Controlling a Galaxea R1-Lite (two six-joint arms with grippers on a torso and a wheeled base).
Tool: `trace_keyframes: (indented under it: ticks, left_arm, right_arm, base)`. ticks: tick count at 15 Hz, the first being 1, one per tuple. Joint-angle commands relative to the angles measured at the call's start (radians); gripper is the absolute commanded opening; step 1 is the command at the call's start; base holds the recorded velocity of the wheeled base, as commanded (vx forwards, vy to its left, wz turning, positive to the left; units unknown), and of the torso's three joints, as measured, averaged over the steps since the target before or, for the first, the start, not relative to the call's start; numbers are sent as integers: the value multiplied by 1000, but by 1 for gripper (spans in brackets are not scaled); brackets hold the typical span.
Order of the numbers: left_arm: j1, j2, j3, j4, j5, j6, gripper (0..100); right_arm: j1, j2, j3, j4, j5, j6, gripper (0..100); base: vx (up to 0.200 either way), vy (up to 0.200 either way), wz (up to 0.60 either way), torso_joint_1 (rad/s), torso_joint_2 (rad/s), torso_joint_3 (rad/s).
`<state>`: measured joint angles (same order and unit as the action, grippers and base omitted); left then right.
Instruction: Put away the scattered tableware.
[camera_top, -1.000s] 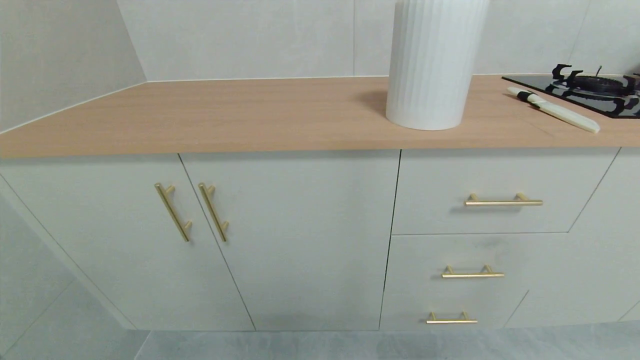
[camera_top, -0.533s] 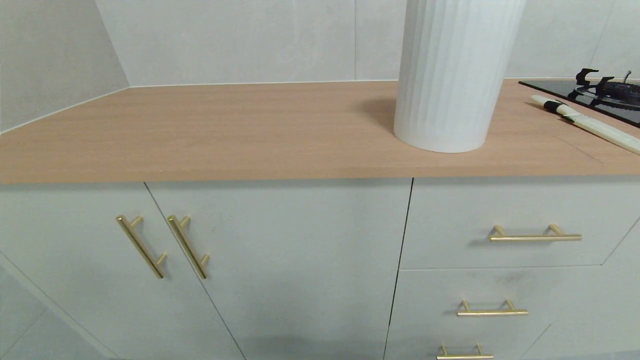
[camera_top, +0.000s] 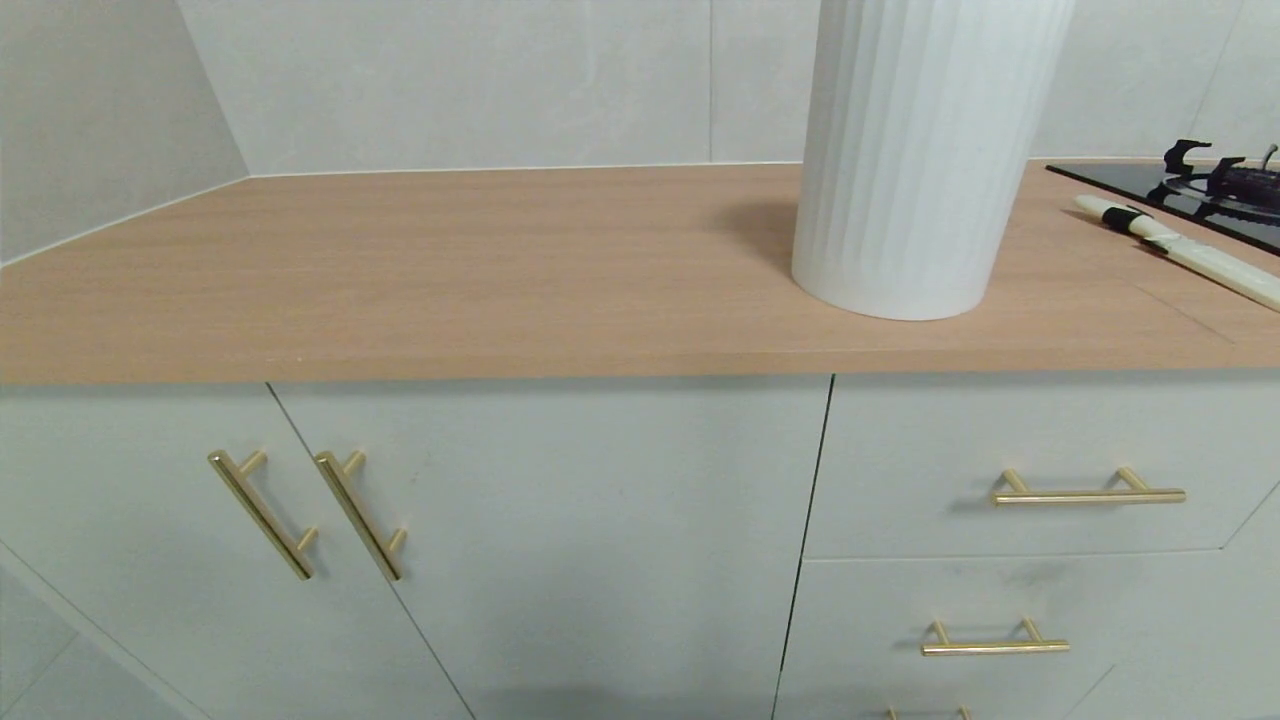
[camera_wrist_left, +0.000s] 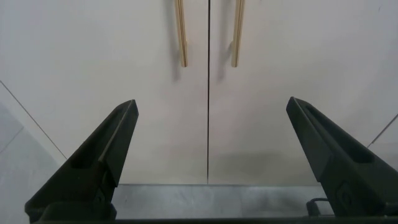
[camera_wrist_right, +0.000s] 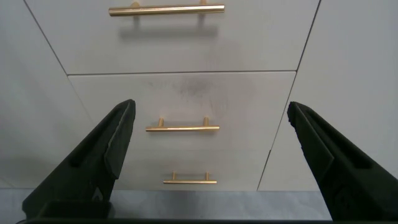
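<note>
A cream-coloured knife (camera_top: 1190, 255) with a black band lies on the wooden countertop (camera_top: 450, 270) at the far right, beside the stove. A tall white ribbed container (camera_top: 915, 150) stands on the counter just left of it. My left gripper (camera_wrist_left: 208, 118) is open and faces the pair of cabinet doors with gold handles (camera_wrist_left: 180, 31). My right gripper (camera_wrist_right: 208, 118) is open in front of the stack of drawers (camera_wrist_right: 186, 93), with nothing between its fingers.
A black gas stove (camera_top: 1210, 185) sits at the counter's far right. Below the counter are two cabinet doors with slanted gold handles (camera_top: 355, 515) and drawers with gold bar handles (camera_top: 1088, 493). Tiled walls close the back and left.
The whole head view has shifted: the counter and cabinets appear larger and lower, so the camera has moved closer. Nothing on the counter has changed place.
</note>
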<state>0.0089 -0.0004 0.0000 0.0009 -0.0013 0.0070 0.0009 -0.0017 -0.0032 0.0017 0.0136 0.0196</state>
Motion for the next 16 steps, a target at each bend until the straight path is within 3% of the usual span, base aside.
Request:
trace_keyframes:
  ticks: [1, 5, 16]
  left_arm:
    - [0, 0, 0, 1, 0, 1, 100]
    - [0, 0, 0, 1, 0, 7, 100]
    - [0, 0, 0, 1, 0, -2, 100]
  right_arm:
    - [1, 2, 0, 0, 0, 0, 100]
    - [1, 2, 0, 0, 0, 0, 100]
    - [1, 2, 0, 0, 0, -1, 100]
  base:
    - [0, 0, 0, 0, 0, 0]
    - [0, 0, 0, 0, 0, 0]
    - [0, -182, 0, 3, 2, 1]
